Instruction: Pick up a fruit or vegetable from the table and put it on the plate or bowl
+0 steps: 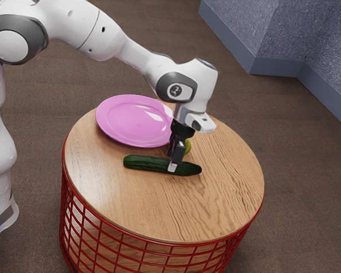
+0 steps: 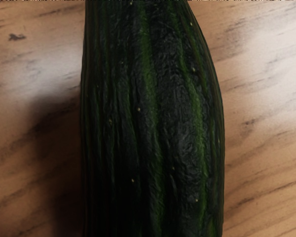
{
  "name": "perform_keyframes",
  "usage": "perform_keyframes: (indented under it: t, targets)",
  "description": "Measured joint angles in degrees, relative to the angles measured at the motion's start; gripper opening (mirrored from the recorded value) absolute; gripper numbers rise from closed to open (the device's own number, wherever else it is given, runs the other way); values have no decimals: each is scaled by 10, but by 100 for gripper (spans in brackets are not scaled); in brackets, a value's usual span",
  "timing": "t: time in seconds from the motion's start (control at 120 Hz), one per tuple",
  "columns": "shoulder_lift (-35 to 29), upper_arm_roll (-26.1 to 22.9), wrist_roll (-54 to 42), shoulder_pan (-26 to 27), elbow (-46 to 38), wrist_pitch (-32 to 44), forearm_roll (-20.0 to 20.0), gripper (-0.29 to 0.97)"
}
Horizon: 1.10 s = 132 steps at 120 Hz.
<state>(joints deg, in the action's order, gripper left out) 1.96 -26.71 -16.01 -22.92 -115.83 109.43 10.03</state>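
A white robot arm (image 1: 131, 51) reaches from the upper left of the exterior view and plants its jaws straight down on a dark green cucumber (image 1: 150, 163). The cucumber lies flat at the middle of a round wooden counter (image 1: 216, 187), just below and right of a pink plate (image 1: 131, 116). From the wrist camera the cucumber (image 2: 148, 123) sits directly under the hand, its ribbed skin crossing the bare wood grain (image 2: 266, 98). The jaws are down at the cucumber's level, but neither view shows whether they have closed on it or only stand open beside it.

The hold looks to be the weak point. The jaws meet the cucumber right of its middle, so the longer, heavier part points toward the frame's left. On a lift that end would likely sag or pivot, and the ribbed, rounded skin gives only some texture to bite on. A slip could send it rolling across the counter toward the edge above the red wire base (image 1: 102, 239).

A small green fruit (image 1: 188, 147) sits just behind the jaws and could be knocked away. The plate is shallow, so a tilted cucumber might catch its rim or roll off again.
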Motion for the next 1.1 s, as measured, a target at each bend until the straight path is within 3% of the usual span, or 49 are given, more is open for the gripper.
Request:
perform_keyframes:
  t: [0.267, 0.483, 0.675, 1.1]
  targets:
    - [2, 0, -2, 5, -11, 11, 3, 68]
    - [4, 0, 0, 11, -22, 19, 7, 29]
    - [5, -1, 2, -3, -22, 24, 7, 20]
    - [-12, 13, -12, 18, 76, -2, 0, 18]
